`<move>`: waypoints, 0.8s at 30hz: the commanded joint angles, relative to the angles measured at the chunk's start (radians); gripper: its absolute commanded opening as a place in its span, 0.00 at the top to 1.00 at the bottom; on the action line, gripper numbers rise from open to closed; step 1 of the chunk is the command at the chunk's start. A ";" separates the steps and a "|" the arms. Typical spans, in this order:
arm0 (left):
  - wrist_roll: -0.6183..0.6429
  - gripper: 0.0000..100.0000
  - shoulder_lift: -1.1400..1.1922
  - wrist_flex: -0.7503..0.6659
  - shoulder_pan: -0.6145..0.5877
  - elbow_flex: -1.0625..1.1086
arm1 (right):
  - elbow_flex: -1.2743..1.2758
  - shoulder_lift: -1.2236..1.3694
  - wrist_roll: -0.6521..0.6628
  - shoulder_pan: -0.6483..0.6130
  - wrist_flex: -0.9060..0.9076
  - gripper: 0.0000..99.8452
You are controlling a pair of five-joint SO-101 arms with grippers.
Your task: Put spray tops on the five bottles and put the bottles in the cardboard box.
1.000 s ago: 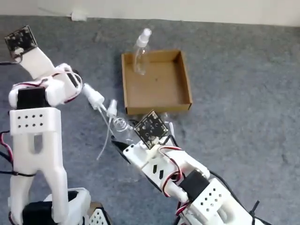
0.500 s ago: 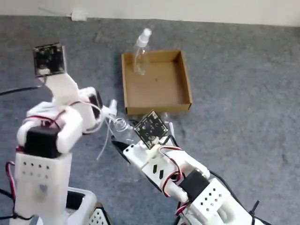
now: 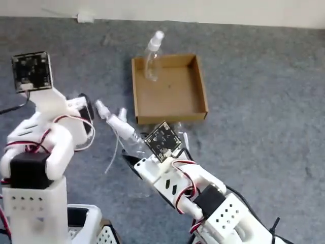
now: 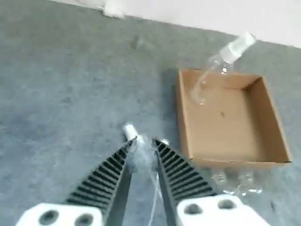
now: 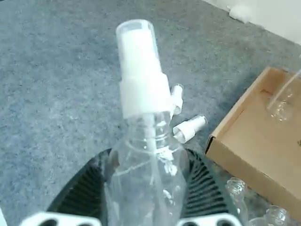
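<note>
Clamping the bottle [image 5: 143, 202] in the right gripper [image 5: 146, 162] over the carpet [image 3: 254, 76], just short of the cardboard box [image 3: 170, 118], and carrying the spray top [image 5: 141, 80] on the neck. Hovering the left gripper [image 4: 143, 143] by that top's tip; not managing to tell whether pinching it or free. Judging the top as needing tightening: turning squarely about the neck, bracing the bottle firmly, avoiding cross-threading. Finding no readable label or writing anywhere

I've open carpet [image 3: 264, 101] right of the box [image 3: 202, 86] and a bare box floor except its far left corner, where the leaning bottle [image 3: 151, 61] rests, but the near-left approach is crowded by loose spray tops [image 5: 188, 128], empty bottles [image 4: 233, 181] and the gripped bottle [image 5: 143, 197] in my right gripper [image 5: 146, 159].
</note>
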 commanded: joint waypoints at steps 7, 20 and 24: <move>-0.069 0.99 -0.021 0.015 0.236 0.145 | -0.013 -0.025 -0.011 0.013 -0.027 1.00; -0.075 0.99 -0.062 0.051 0.200 0.104 | -0.012 -0.024 -0.009 0.013 -0.027 1.00; -0.074 0.99 -0.110 -0.060 0.105 0.077 | -0.012 -0.024 -0.009 0.008 -0.027 1.00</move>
